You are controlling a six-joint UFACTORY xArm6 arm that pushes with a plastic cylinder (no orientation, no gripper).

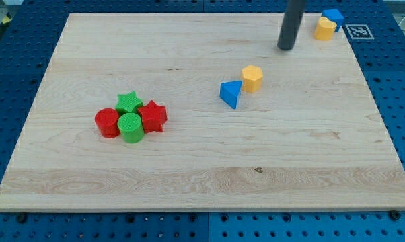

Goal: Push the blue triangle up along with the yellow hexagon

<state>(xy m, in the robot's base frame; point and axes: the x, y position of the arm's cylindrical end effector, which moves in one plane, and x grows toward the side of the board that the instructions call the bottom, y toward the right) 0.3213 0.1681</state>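
Position matters: my tip [285,48], a bare tool grasping nothing, sits toward the bench's [189,168] top, above the touching blue triangle [231,93] and yellow hexagon [252,78], so pushing upward likely means circling below first.

Below my tip [286,48], toward the view's bottom left, the hexagon [252,78] and triangle [231,93] sit just beside each other, bare worktop [189,47] around them. Right of the tip, two blocks [329,24] crowd the top-right corner. Far to the bottom left a red-and-green cluster [131,117] stands, well apart
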